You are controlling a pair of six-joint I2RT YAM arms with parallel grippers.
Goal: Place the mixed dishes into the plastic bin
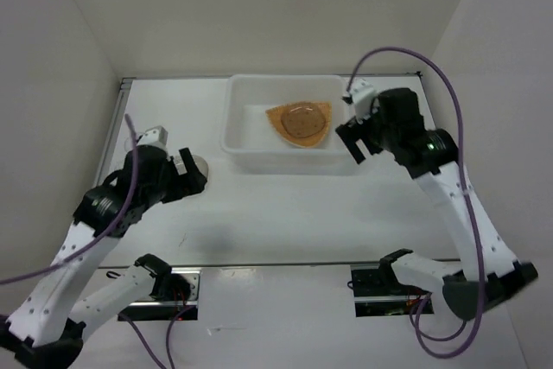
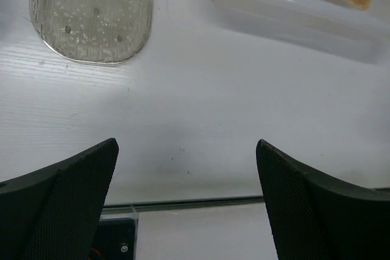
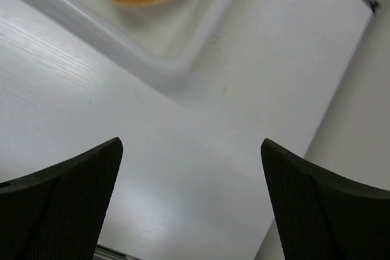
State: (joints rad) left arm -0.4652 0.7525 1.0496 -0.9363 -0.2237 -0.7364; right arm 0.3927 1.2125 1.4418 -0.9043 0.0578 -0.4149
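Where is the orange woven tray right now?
In the top view, the orange woven tray lies inside the white bin, right of its centre, with the right claw at the bin's right end.

On my feed the white table (image 1: 285,213) shows a faint wood grain and is boxed in by plain white panels: a back wall (image 1: 259,6), a left wall (image 1: 43,84) and a right wall (image 1: 505,32). I can see a thin dark seam (image 1: 276,263) crossing the table near its front edge. The light looks soft and even, leaving only pale shadows on the tabletop.
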